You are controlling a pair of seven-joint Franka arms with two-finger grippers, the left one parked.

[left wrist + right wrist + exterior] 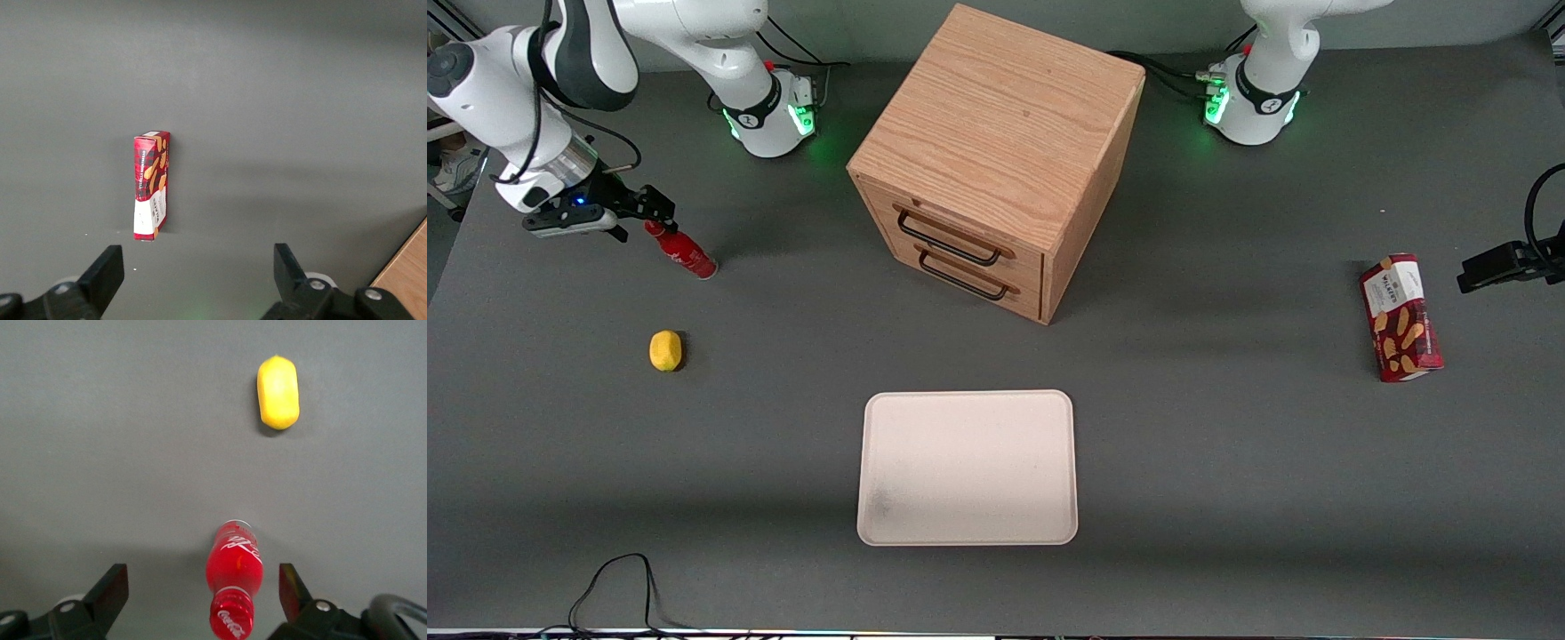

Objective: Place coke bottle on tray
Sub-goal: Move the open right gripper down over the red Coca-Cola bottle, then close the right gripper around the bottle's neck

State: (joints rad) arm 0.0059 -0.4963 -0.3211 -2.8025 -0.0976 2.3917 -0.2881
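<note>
The coke bottle (682, 250), small and all red with white script, stands on the grey table toward the working arm's end. In the right wrist view the bottle (235, 577) stands between my open fingers, closer to one finger, touching neither. My gripper (643, 216) hovers at its cap and is open (203, 590). The cream tray (967, 467) lies flat near the front camera, in front of the drawer cabinet, with a dark smudge near one corner. It holds nothing.
A yellow lemon (665, 349) lies nearer the front camera than the bottle; it also shows in the right wrist view (278, 392). A wooden two-drawer cabinet (996, 156) stands mid-table. A red snack box (1400, 317) lies toward the parked arm's end.
</note>
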